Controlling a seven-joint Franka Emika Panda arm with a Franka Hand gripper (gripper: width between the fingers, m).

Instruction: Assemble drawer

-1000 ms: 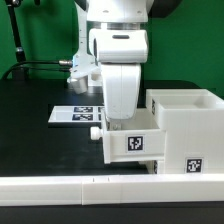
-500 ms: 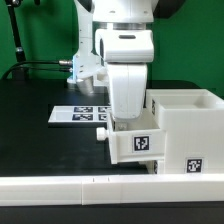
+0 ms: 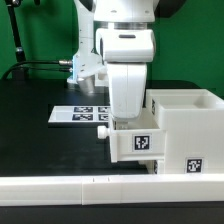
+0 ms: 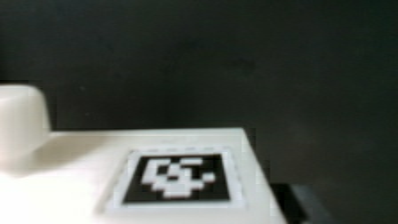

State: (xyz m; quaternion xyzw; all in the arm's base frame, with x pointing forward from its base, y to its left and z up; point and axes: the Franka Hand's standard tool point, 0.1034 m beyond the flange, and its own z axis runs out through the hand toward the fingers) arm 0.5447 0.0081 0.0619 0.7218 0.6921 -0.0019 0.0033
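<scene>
The white drawer casing (image 3: 186,132) stands on the black table at the exterior view's right, with a tag low on its front. A small white tray (image 3: 137,144) with a tag on its front sits partly inside the casing. A round knob (image 3: 101,132) sticks out on the tray's left. My gripper (image 3: 128,119) hangs straight down over the tray, and its fingertips are hidden at the tray's top edge. The wrist view shows a tagged white surface and a white block, blurred and close. It shows no fingers clearly.
The marker board (image 3: 78,113) lies flat on the table behind the tray. A long low white border wall (image 3: 100,190) runs along the front edge. A cable and a green backdrop are at the back left.
The tray and my gripper have moved together to the exterior view's right, further into the casing. Over the last half second almost nothing moved.
</scene>
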